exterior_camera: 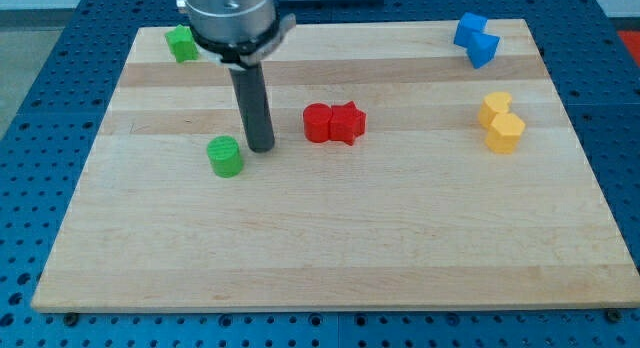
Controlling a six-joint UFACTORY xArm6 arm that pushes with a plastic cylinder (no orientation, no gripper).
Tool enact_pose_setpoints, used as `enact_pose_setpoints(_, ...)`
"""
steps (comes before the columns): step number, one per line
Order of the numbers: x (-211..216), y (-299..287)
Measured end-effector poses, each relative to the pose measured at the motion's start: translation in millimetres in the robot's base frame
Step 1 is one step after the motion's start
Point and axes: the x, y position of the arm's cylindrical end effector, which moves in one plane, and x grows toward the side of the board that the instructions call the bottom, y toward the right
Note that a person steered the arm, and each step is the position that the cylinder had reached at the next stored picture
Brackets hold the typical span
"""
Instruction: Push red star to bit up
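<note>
The red star [348, 123] lies near the board's middle, touching a red cylinder [318, 122] on its left. My tip [261, 147] rests on the board to the left of both, about a block's width from the red cylinder. A green cylinder [226, 156] stands just left of and slightly below my tip, close to it.
A green block [182, 43] sits at the board's top left, partly behind the arm's housing. Two blue blocks [476, 38] sit at the top right. Two yellow blocks [500, 121] sit at the right. The wooden board [330, 238] lies on a blue perforated table.
</note>
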Motion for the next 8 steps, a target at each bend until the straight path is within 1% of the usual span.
enact_pose_setpoints(2, 4, 84)
enact_pose_setpoints(3, -1, 112)
enact_pose_setpoints(5, -49, 120)
enact_pose_setpoints(6, -65, 120)
enact_pose_setpoints(8, -36, 119)
